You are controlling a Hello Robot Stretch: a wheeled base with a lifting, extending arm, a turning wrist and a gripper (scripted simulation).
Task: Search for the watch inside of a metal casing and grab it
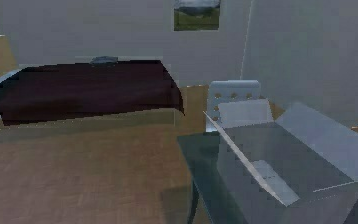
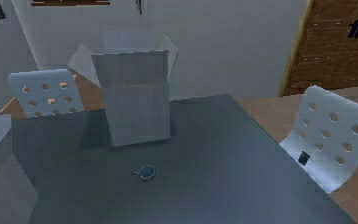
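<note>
On the dark surface [image 2: 57, 150], just in front of the open box [image 2: 135, 100], lay a small round bluish object [image 2: 146, 174], possibly the watch. Judged light, rigid, slippery metal; best gripped across the casing's sides. Strap unresolvable. Box interior hidden. White chair [image 2: 332, 135] cut off. End effector state: cannot tell.

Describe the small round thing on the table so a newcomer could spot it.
In the arm side view, find the dark grey table. A tall open box stands on it. Just below the box in the picture lies a small bluish round object, low and flat where the box is tall.
</note>
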